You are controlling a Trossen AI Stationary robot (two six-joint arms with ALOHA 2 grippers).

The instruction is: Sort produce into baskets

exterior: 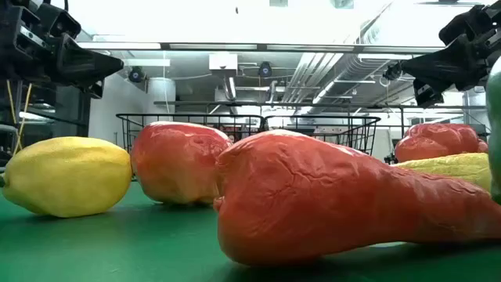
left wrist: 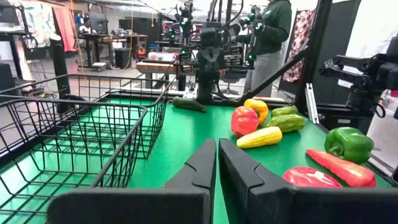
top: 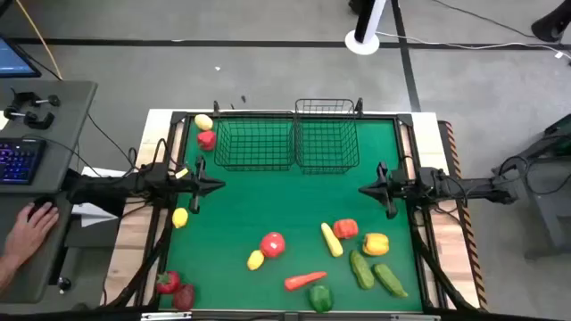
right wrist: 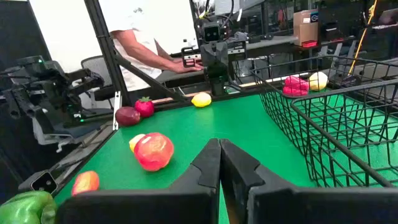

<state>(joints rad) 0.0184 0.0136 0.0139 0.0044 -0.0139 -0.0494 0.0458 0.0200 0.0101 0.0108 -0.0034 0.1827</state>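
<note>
Produce [top: 272, 243] scattered near side, baskets [top: 254, 143] far centre; left gripper [top: 214, 185] and right gripper [top: 366, 189] clenched, nothing held, hovering mid-table.

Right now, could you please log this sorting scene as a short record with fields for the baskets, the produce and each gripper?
baskets: two black wire baskets, side by side at the far edge of the green mat, both empty
produce near baskets: lemon and red pepper, on the mat just left of the baskets
produce in front: red tomato, carrot, green pepper, two cucumbers
left gripper: shut, holding nothing, left of centre
right gripper: shut, holding nothing, right of centre
</note>
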